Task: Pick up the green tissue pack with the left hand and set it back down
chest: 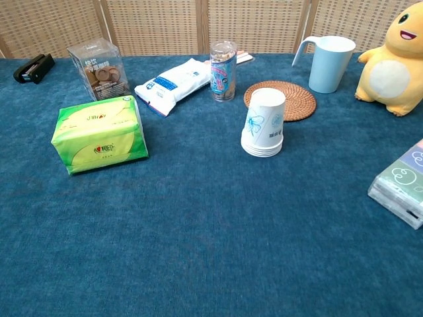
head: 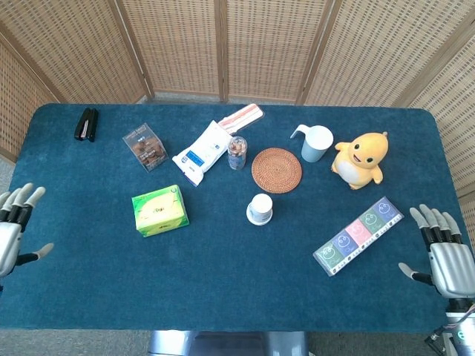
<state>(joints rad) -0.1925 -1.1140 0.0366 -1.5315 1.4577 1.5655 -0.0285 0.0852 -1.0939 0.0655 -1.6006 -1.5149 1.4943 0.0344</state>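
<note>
The green tissue pack [head: 159, 211] lies flat on the blue table [head: 223, 289], left of centre, and also shows in the chest view as green tissue pack [chest: 100, 134]. My left hand [head: 12, 228] is at the far left edge of the head view, well apart from the pack, fingers spread and holding nothing. My right hand [head: 442, 254] hovers over the table's front right corner, fingers spread and empty. Neither hand appears in the chest view.
Behind the pack stand a clear box of chocolates [head: 145, 146], a white wipes pack [head: 202, 152], a small jar [head: 237, 152] and a black stapler [head: 86, 124]. A paper cup stack [head: 260, 208], woven coaster [head: 277, 170], blue jug [head: 315, 143], yellow duck toy [head: 361, 159] and pastel tissue strip [head: 358, 236] lie to the right.
</note>
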